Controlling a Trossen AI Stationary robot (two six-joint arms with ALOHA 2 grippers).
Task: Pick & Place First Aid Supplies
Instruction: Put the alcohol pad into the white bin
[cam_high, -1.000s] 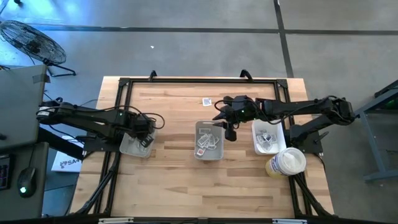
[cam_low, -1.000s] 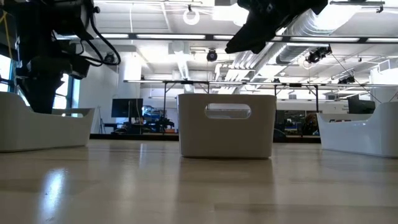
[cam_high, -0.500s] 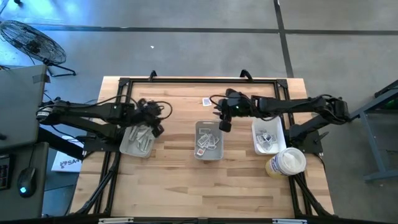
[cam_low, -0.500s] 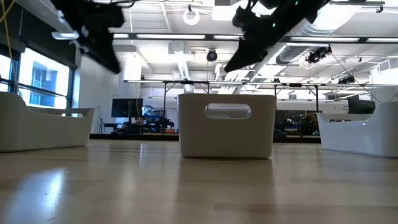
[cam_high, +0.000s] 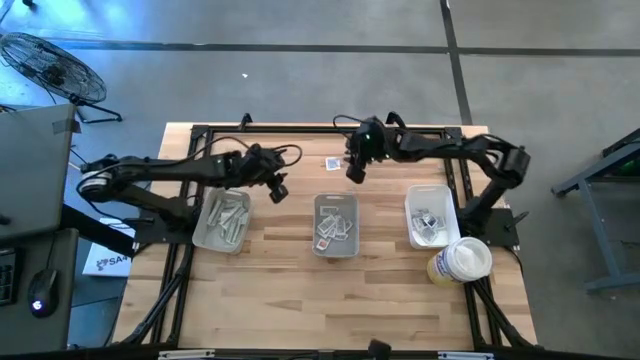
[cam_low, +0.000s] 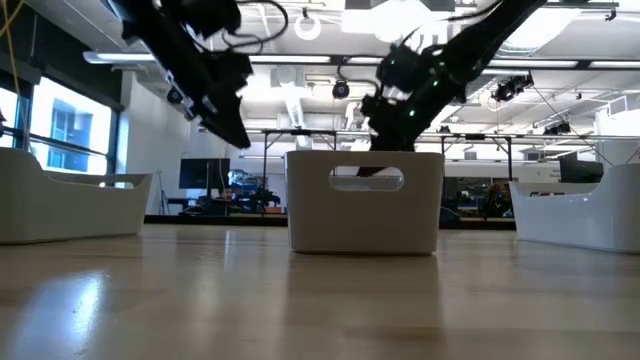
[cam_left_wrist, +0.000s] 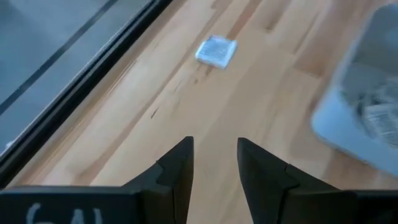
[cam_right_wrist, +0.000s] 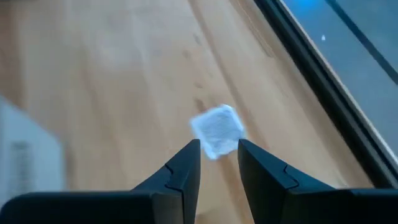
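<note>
I have the right gripper (cam_high: 354, 172), fingers slightly apart and empty, nearest the loose square sachet (cam_high: 331, 163), just right of it top-centre.

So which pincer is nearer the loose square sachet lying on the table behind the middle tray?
The right. The right pincer hangs just beside the sachet, with the sachet right ahead of its tips. The left pincer is farther off, between the left tray and the sachet.

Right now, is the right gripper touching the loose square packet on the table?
No. In the right wrist view the right gripper is open with the square packet just past its fingertips, overlapping them; but the packet lies flat on the table and the fingers are well above it.
</note>
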